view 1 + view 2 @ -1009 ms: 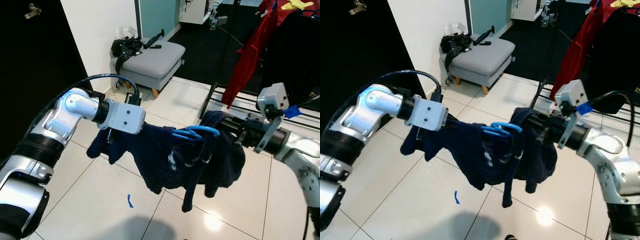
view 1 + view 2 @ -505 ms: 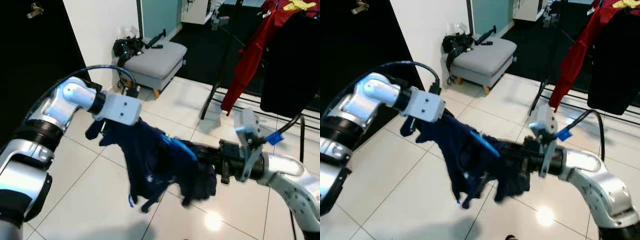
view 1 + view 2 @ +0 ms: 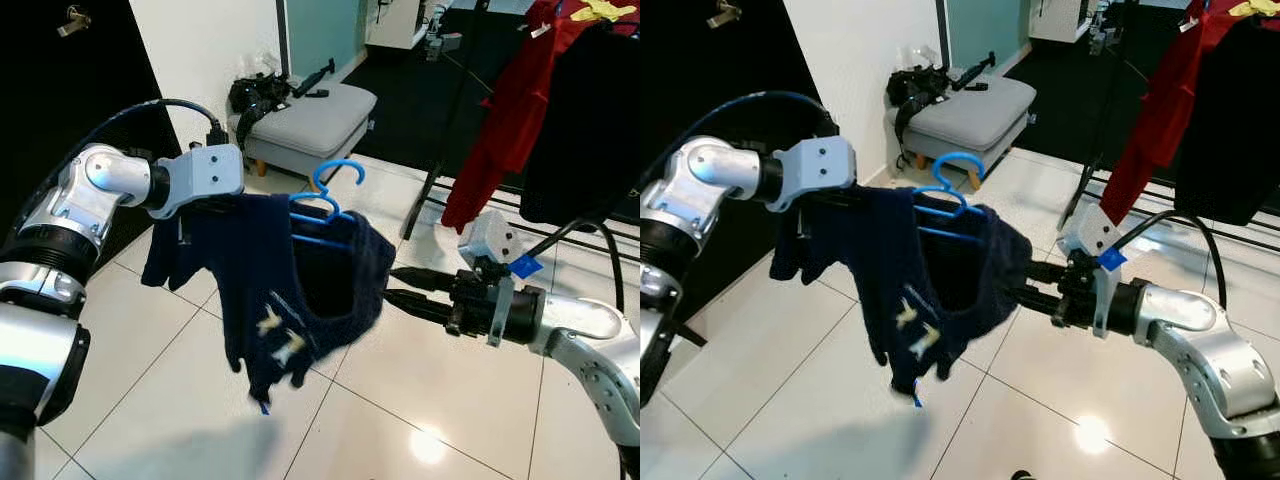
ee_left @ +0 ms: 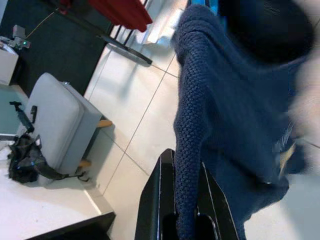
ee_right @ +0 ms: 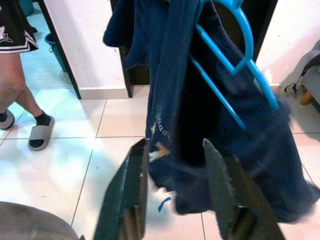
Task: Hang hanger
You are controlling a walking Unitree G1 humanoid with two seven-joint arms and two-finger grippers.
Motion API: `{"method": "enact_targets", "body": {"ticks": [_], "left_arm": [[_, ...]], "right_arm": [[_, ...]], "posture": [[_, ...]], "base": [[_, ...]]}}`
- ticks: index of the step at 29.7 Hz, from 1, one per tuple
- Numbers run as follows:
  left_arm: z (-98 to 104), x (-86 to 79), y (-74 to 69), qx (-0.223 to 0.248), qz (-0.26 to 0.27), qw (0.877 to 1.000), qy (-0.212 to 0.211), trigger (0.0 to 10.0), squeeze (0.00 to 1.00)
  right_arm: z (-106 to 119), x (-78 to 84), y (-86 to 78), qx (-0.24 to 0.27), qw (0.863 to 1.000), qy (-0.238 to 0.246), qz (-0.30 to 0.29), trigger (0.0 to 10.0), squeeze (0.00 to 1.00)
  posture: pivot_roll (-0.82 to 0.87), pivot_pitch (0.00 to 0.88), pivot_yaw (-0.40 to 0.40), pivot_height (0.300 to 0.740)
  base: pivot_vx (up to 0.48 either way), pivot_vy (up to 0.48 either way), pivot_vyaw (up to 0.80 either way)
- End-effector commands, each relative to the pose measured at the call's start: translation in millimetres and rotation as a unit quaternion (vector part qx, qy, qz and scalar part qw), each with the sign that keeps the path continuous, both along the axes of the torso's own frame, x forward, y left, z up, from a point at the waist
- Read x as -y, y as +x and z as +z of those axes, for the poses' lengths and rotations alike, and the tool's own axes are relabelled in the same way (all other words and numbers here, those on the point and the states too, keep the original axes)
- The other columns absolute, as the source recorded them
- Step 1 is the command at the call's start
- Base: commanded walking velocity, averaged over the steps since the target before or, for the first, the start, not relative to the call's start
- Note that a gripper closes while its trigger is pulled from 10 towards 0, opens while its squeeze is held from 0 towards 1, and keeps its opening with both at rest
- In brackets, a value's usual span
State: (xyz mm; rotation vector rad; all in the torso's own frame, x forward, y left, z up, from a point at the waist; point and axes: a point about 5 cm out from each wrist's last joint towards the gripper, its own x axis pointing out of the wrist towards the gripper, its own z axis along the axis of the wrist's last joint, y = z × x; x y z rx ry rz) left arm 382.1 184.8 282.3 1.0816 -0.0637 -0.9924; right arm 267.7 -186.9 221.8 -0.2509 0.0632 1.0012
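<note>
A navy knit garment (image 3: 262, 290) hangs from a blue plastic hanger (image 3: 322, 217) whose hook points up. My left gripper (image 4: 185, 220) is shut on the garment's shoulder and holds it up at chest height, left of centre. My right gripper (image 3: 392, 284) is open, its fingers pointing at the garment's right side with a small gap to the cloth. Seen from the right wrist, the hanger's blue bars and the hanging garment (image 5: 170, 75) lie just beyond the two open fingertips (image 5: 141, 150).
A clothes rack (image 3: 448, 110) with a red garment (image 3: 500, 110) and a black one (image 3: 590, 110) stands at the back right. A grey ottoman (image 3: 310, 115) with a black bag (image 3: 255, 95) sits by the wall. A person's leg (image 5: 20, 95) stands nearby on the tiles.
My right gripper has let go and drawn back from the garment. My left arm has moved it sideways, so it now hangs straight down with the hanger hook upright.
</note>
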Motion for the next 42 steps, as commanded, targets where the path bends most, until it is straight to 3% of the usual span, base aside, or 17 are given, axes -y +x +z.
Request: {"method": "enact_targets", "body": {"ticks": [1,11,12,13,14,15,17,18,19,20,21,25,29,30,33,37,42], "left_arm": [[-3,-2.8,-0.5,-0.004,0.0,1.0,-0.022,10.0,0.0],[1,-3.0,8.0,-0.008,0.053,0.982,-0.18,10.0,0.0],[7,0.3,10.5,-0.013,0.062,0.966,-0.252,10.0,0.0],[7,0.3,10.5,-0.013,0.062,0.966,-0.252,10.0,0.0],[13,5.1,13.1,-0.022,0.068,0.941,-0.331,10.0,0.0],[13,5.1,13.1,-0.022,0.068,0.941,-0.331,10.0,0.0],[18,13.5,16.1,-0.04,0.073,0.891,-0.447,10.0,0.0],[18,13.5,16.1,-0.04,0.073,0.891,-0.447,10.0,0.0],[15,15.6,18.9,-0.05,0.093,0.858,-0.502,10.0,0.0],[12,16.5,20.7,-0.057,0.107,0.837,-0.534,10.0,0.0],[7,17.3,22.6,-0.061,0.126,0.816,-0.56,10.0,0.0],[4,17.9,22.9,-0.059,0.131,0.813,-0.565,10.0,0.0],[5,42.2,12.7,-0.081,0.092,0.767,-0.63,10.0,0.0],[5,42.2,12.7,-0.081,0.092,0.767,-0.63,10.0,0.0],[11,61.7,-3.5,-0.067,0.034,0.783,-0.618,10.0,0.0],[-5,93.0,-29.5,-0.037,-0.006,0.811,-0.583,10.0,0.0],[-17,107.3,-49.5,-0.039,-0.032,0.818,-0.573,10.0,0.0]], "right_arm": [[4,4.2,0.7,0.013,1.0,0.002,-0.007,10.0,1.0],[12,23.6,5.2,0.046,0.996,-0.003,-0.079,10.0,1.0],[12,31.2,9.3,0.057,0.991,0.008,-0.122,10.0,1.0],[12,31.2,9.3,0.057,0.991,0.008,-0.122,10.0,1.0],[14,39.1,14.1,0.072,0.982,0.026,-0.172,10.0,1.0],[14,39.1,14.1,0.072,0.982,0.026,-0.172,10.0,1.0],[17,48.3,19.4,0.094,0.964,0.078,-0.237,10.0,1.0],[17,48.3,19.4,0.094,0.964,0.078,-0.237,10.0,1.0],[22,47.5,18.3,0.102,0.956,0.134,-0.242,10.0,0.5],[26,46.6,16.9,0.105,0.95,0.172,-0.24,10.0,0.5],[29,44.1,14.7,0.107,0.943,0.211,-0.232,10.0,0.0],[29,42.6,14.0,0.107,0.942,0.222,-0.228,10.0,0.0],[21,32.7,19.8,0.084,0.909,0.317,-0.258,10.0,0.0],[21,32.7,19.8,0.084,0.909,0.317,-0.258,10.0,0.0],[28,38.8,25.8,0.085,0.863,0.41,-0.284,10.0,0.0],[48,58.5,34.2,0.103,0.782,0.53,-0.312,10.0,0.0],[53,70.4,40.7,0.11,0.76,0.547,-0.335,10.0,0.0]], "posture": [[-0.02,0.15,0.059,0.74],[-0.03,0.153,0.062,0.74],[-0.03,0.153,0.062,0.74],[-0.03,0.153,0.062,0.74],[-0.03,0.156,0.065,0.74],[-0.03,0.156,0.065,0.74],[-0.03,0.157,0.068,0.74],[-0.03,0.157,0.068,0.74],[-0.03,0.159,0.069,0.74],[-0.03,0.159,0.069,0.74],[-0.04,0.159,0.069,0.74],[-0.04,0.159,0.069,0.74],[-0.04,0.168,0.067,0.74],[-0.04,0.168,0.067,0.74],[-0.03,0.17,0.066,0.74],[-0.02,0.173,0.069,0.74],[-0.02,0.173,0.065,0.74]], "base": [[0.0,0.0,0.0],[0.0,0.0,0.0],[0.0,0.0,0.0],[0.0,0.0,0.0],[0.0,0.0,0.0],[0.0,0.0,0.0],[0.0,0.0,0.0],[0.0,0.0,0.0],[0.0,0.0,0.0],[0.0,0.0,0.0],[0.0,0.0,0.0],[0.0,0.0,0.0],[0.0,0.0,0.0],[0.0,0.0,0.0],[0.0,0.0,0.0],[0.0,0.0,0.0],[0.0,0.0,0.0]]}}
